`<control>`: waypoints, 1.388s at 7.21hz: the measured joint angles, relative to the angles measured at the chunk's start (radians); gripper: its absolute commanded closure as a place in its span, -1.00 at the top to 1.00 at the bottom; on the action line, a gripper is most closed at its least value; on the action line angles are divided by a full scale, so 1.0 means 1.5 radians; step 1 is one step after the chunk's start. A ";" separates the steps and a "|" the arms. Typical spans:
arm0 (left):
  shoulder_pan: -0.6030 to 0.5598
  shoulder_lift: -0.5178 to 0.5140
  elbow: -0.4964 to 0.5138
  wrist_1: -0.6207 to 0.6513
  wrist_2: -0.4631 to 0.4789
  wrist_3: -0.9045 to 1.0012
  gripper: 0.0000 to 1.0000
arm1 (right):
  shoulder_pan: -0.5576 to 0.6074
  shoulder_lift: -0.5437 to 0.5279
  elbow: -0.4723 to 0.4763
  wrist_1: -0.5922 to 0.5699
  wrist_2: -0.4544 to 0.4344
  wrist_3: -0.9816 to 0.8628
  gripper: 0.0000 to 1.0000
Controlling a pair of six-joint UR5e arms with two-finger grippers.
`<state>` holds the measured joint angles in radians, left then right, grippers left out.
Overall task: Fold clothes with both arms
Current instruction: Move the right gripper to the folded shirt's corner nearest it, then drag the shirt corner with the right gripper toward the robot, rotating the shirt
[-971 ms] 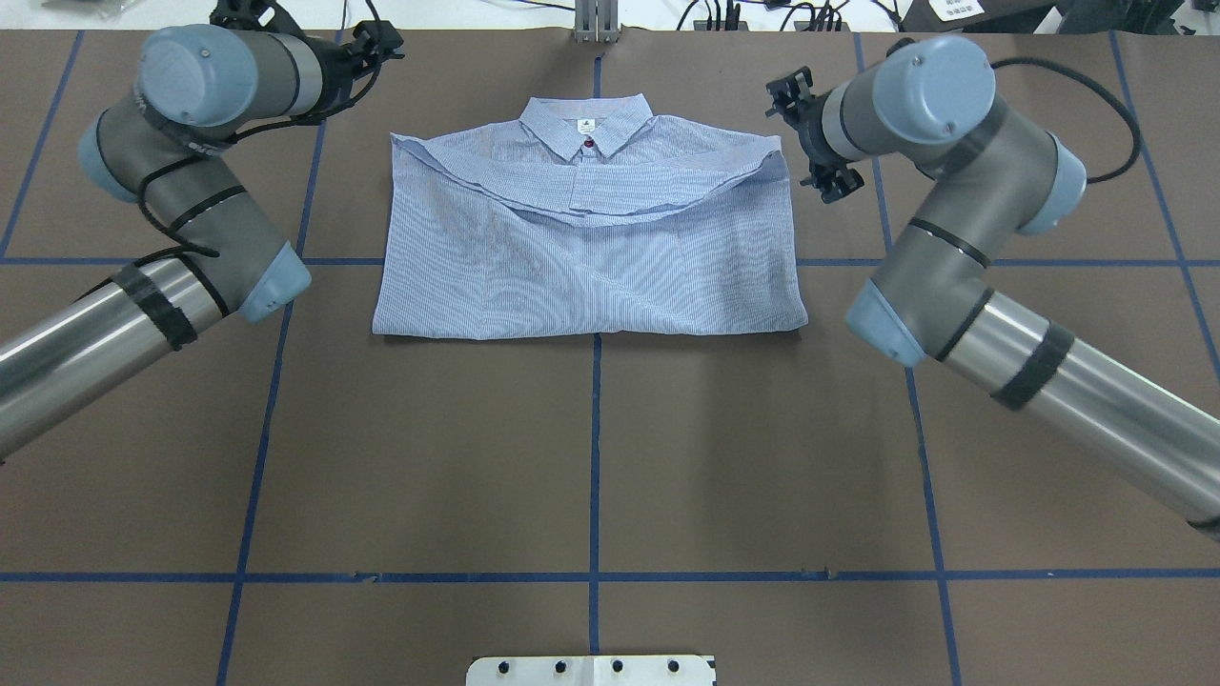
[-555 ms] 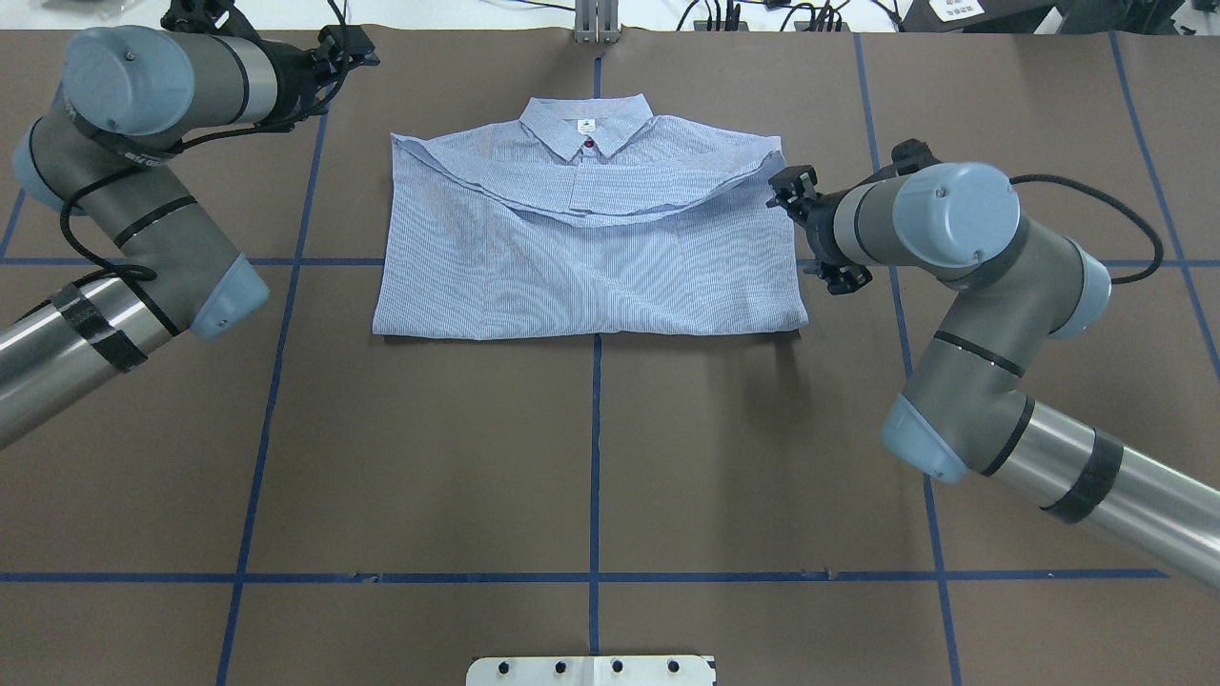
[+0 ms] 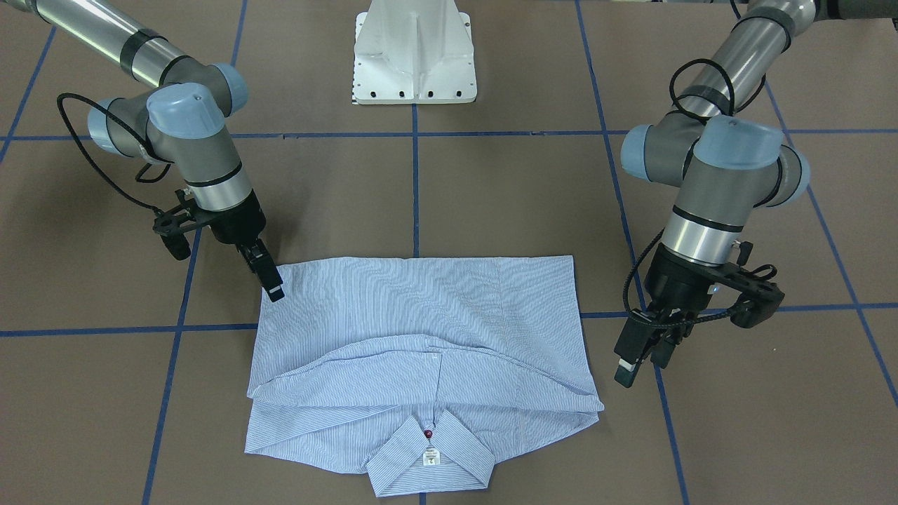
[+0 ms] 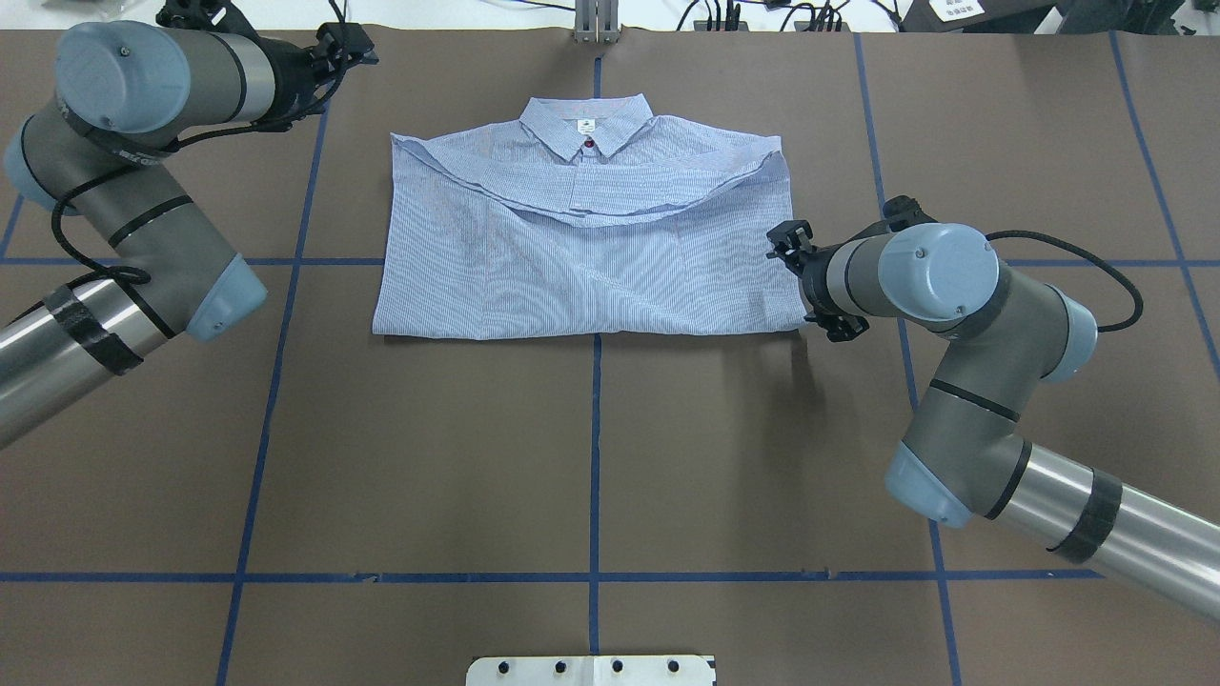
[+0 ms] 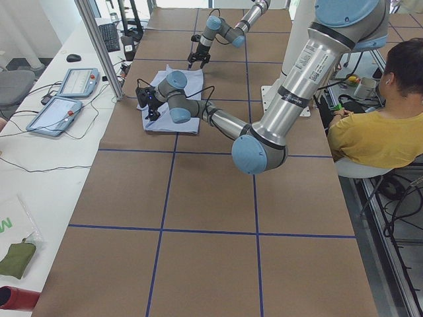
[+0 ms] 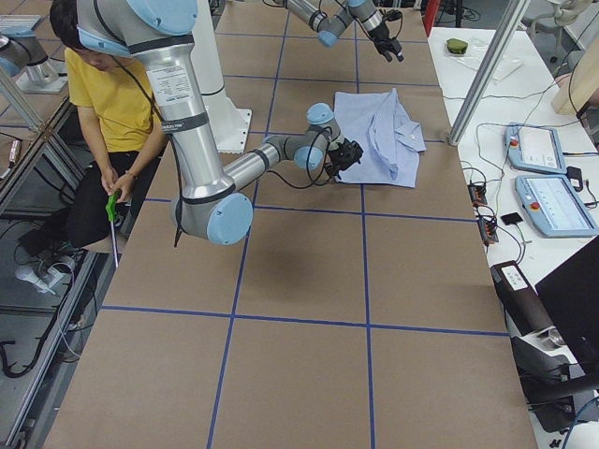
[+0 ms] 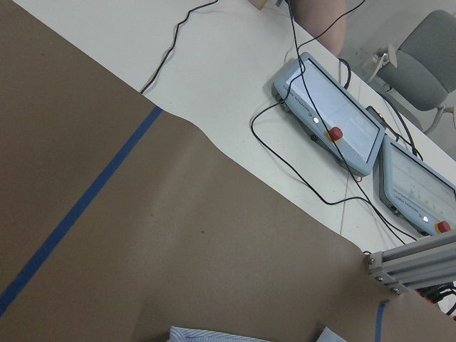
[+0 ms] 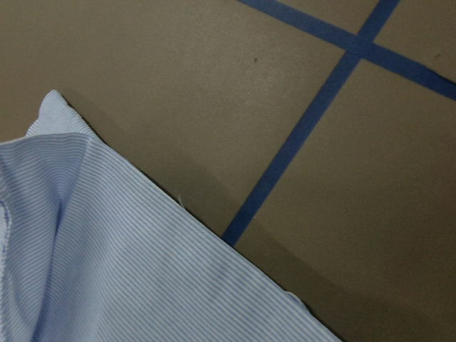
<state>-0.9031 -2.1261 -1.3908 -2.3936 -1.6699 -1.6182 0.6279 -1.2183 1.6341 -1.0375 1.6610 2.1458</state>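
"What is the right hand [image 3: 273,290] up to?"

"It points down. Its tips are right at the edge of the shirt [image 3: 421,315], by the corner [image 4: 793,322] nearest the robot. I see it from the side, and its fingers are wide apart. I can't tell if it touches the cloth."

"And the left hand [image 3: 638,368]?"

"Its fingers are wide apart, and it holds nothing."

"What should they do to get this right?"

"I think they want to fold the shirt again. Each hand should go low, slip one finger under the edge and pinch all the layers, not just the top one. The left hand is not at its own corner yet, so I guess it should line up with the right one first. Then both should lift together, slow and even, or the shirt may twist."

"So where is the shirt from each hand?"

"Under the right hand's tips is that corner, lying flat and not lifted. From there the cloth spreads toward the left hand and out to the collar [image 3: 429,456], far from the robot. The left hand hangs over the bare brown surface [image 3: 491,196]. The shirt is just beside it, on the side toward the other hand, where the folded-over part sits."
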 measured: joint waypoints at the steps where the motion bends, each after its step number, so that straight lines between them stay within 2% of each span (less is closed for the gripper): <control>1: 0.000 0.000 0.000 0.000 0.001 0.000 0.97 | -0.006 -0.006 0.000 0.000 0.001 0.000 0.80; 2: 0.001 0.000 0.001 0.000 0.002 -0.001 0.97 | -0.011 -0.008 -0.001 0.000 0.001 0.001 0.62; 3: 0.001 0.000 0.001 0.000 0.002 -0.001 0.97 | -0.015 -0.009 -0.002 0.000 0.000 0.002 -0.33; 4: 0.001 0.000 0.001 0.000 0.003 -0.002 0.97 | -0.017 -0.010 -0.003 0.000 -0.001 0.007 -0.99; 8: 0.001 0.000 0.001 -0.001 0.003 -0.003 0.97 | -0.038 -0.017 0.011 0.000 -0.010 0.028 -1.00; 9: 0.001 0.000 0.002 -0.001 0.003 -0.003 0.97 | -0.052 -0.032 0.046 -0.010 -0.010 0.029 -1.00; 10: 0.001 -0.001 0.001 -0.001 0.002 -0.004 0.97 | -0.081 -0.062 0.118 -0.049 -0.010 0.030 -1.00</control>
<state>-0.9010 -2.1275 -1.3894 -2.3946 -1.6669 -1.6249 0.5065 -1.3115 1.8108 -1.1113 1.6465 2.1903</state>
